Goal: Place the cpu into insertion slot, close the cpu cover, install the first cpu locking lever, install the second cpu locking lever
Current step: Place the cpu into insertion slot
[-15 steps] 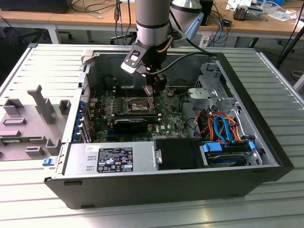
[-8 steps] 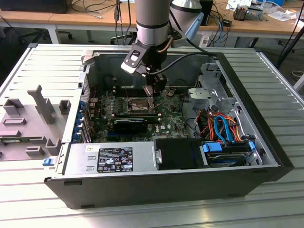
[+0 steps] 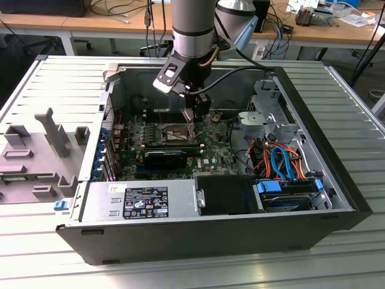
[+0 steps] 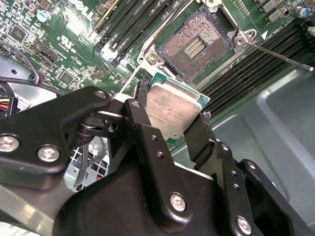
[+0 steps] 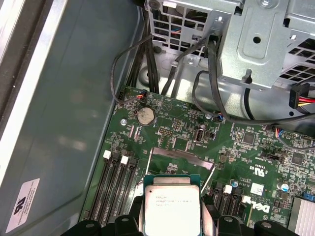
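My gripper point(image 4: 170, 125) clamps the cpu point(image 4: 172, 105) by 2 edges near the insertion slot point(image 4: 197, 46). Light, stiff, fragile, I judge; edges only.

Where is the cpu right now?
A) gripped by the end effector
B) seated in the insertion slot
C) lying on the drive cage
A: in the second wrist view the end effector clamps the cpu, while the insertion slot shows bare contacts.

Bright even room light from above, soft shadows inside the computer case point(image 3: 228, 238), dull sheen on the cpu point(image 5: 171, 209) top, pale reflections on the ribbed table point(image 3: 180, 274)
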Robot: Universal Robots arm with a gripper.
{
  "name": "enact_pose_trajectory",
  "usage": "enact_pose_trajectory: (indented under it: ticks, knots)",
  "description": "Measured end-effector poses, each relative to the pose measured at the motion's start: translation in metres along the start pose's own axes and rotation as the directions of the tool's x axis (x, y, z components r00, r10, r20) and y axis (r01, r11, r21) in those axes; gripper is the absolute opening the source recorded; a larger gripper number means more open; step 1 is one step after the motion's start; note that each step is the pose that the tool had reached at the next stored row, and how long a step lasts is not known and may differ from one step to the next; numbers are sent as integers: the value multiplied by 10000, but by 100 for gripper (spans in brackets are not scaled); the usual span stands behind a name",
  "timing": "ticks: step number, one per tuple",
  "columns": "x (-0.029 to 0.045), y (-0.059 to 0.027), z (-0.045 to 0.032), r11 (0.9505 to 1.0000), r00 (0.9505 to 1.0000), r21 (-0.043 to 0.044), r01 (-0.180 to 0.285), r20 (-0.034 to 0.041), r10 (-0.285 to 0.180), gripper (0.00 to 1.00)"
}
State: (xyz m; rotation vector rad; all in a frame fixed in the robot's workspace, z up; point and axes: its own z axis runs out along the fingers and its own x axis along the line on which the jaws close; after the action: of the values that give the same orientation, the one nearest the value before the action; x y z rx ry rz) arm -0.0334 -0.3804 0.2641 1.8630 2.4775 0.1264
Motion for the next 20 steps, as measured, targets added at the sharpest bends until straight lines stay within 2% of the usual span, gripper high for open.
enact_pose_trajectory:
  ticks: [9, 20]
  knots:
    - [0, 0, 1, 9972, 9971, -13, -754, 76, 754, 55]
    - [0, 0, 2, 9932, 9931, -23, -1164, 115, 1164, 55]
